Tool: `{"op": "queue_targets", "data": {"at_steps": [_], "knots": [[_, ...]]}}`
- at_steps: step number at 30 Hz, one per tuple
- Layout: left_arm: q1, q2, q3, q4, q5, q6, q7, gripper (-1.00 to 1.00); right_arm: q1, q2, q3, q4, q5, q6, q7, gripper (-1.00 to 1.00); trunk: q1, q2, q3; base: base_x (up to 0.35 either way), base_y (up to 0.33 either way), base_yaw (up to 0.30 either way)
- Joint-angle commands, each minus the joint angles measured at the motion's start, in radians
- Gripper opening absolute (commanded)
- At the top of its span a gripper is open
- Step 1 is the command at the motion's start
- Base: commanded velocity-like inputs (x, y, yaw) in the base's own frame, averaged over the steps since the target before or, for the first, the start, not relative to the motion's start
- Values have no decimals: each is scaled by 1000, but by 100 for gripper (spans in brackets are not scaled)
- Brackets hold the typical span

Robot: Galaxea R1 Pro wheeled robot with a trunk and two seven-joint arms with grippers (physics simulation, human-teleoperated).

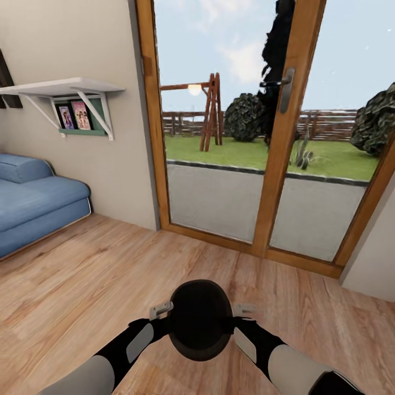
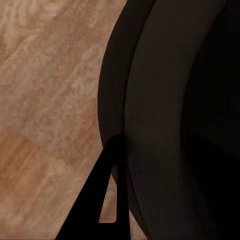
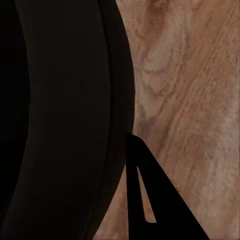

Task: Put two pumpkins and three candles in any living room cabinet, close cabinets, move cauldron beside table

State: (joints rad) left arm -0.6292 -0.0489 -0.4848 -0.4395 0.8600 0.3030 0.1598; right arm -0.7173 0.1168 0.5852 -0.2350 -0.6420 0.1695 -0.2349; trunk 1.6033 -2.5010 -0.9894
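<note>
The cauldron (image 1: 200,320) hangs low in front of the robot, above the wooden floor (image 1: 82,274), pinched between both arms. The left gripper (image 1: 162,311) presses on its left rim and the right gripper (image 1: 241,312) on its right. Up close, one dark finger (image 2: 107,195) of the left hand lies against the pot's wall, and one finger (image 3: 145,200) of the right does the same. Whether either hand's fingers clamp around the rim or just push against it, I cannot tell.

The risk I see is the grip: a round black belly squeezed from two sides could slip or roll out if one arm eases off or the base turns sharply. The robot also faces the glass door (image 1: 241,137), with the blue sofa (image 1: 33,203) far left, and no table ahead. Driving on could bump the pot into the door frame.
</note>
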Motion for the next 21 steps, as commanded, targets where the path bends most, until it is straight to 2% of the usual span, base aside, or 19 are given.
{"op": "queue_targets", "data": {"at_steps": [1, 6, 21], "knots": [[-1, 0, -1, -25, 34, -1, 4, -100, 0, 0, 8, -9, -13, 4, 6, -100, 0, -1, -1, 0, 0, 247], [-1, 0, -1, -25, 33, -1, 4, -100, 0, 0, 8, -9, -13, 4, 6, -100, 0, -1, -4, 30, 15, 247], [-1, -1, -3, -25, 33, -1, 4, -100, 0, 1, 8, -9, -13, 5, 6, -100, 0, -1, -12, 210, 127, 249]]}}
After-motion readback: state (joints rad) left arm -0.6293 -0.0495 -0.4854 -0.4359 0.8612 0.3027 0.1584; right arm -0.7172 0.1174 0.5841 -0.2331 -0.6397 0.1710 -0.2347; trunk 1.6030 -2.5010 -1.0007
